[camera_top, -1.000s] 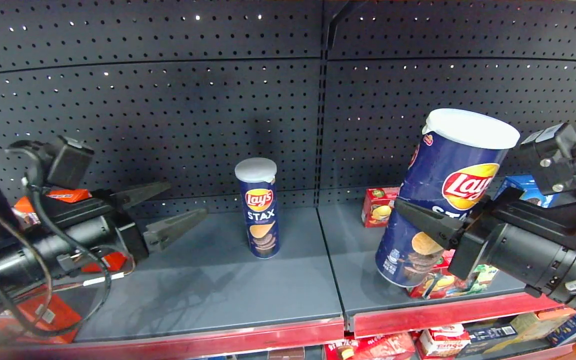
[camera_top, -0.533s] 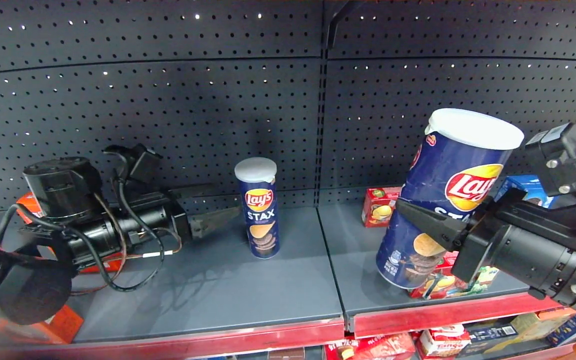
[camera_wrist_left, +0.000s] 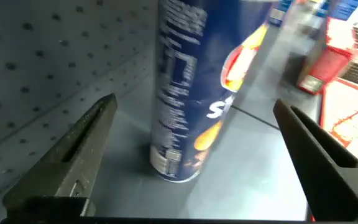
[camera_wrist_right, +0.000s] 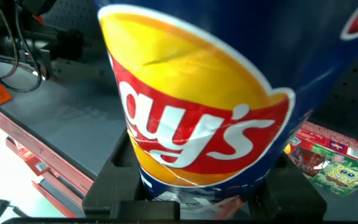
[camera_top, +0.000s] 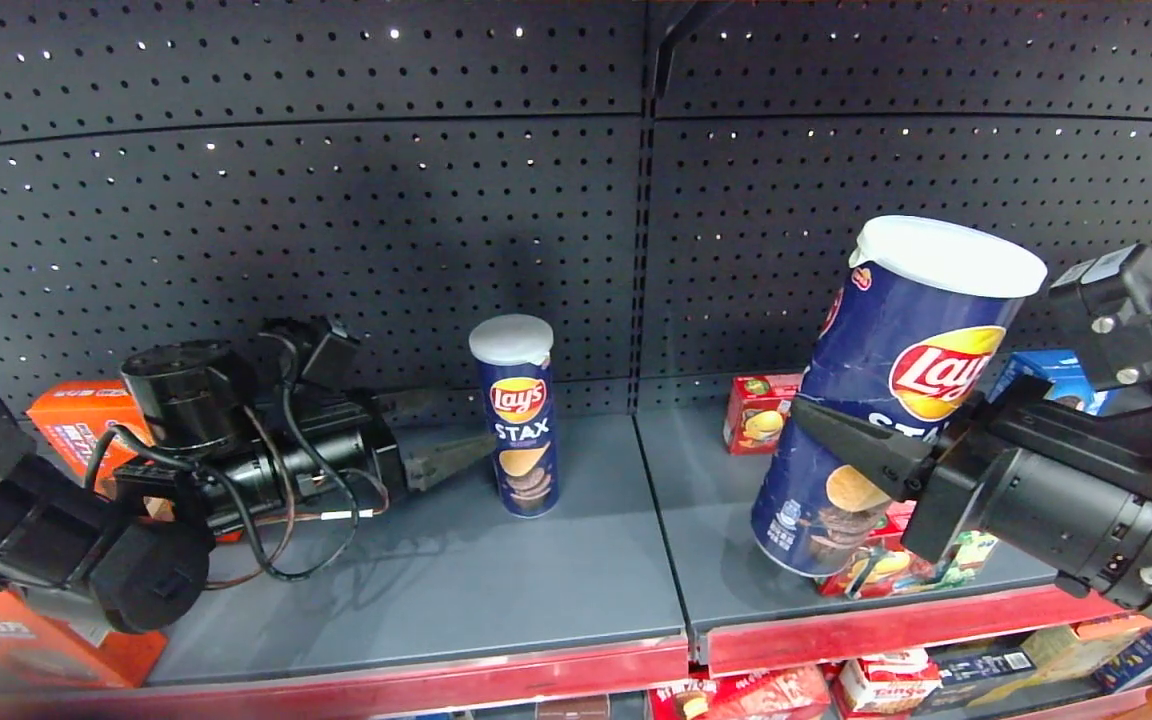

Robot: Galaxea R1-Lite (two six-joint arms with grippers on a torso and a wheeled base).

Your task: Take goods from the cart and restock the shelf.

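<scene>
**Head view:** the left gripper [camera_top: 466, 420], jaws wide and empty, has advanced along the shelf [camera_top: 416, 590] to the upright chip can [camera_top: 521, 430] at rear centre. The right gripper [camera_top: 836, 430] stays clamped on the tilted chip can [camera_top: 886, 400] over the right front edge.

**Left wrist view:** the upright can stands framed by the spread fingers, apparently untouched.

**Right wrist view:** the tilted can sits in the jaws, unplaced.
</scene>
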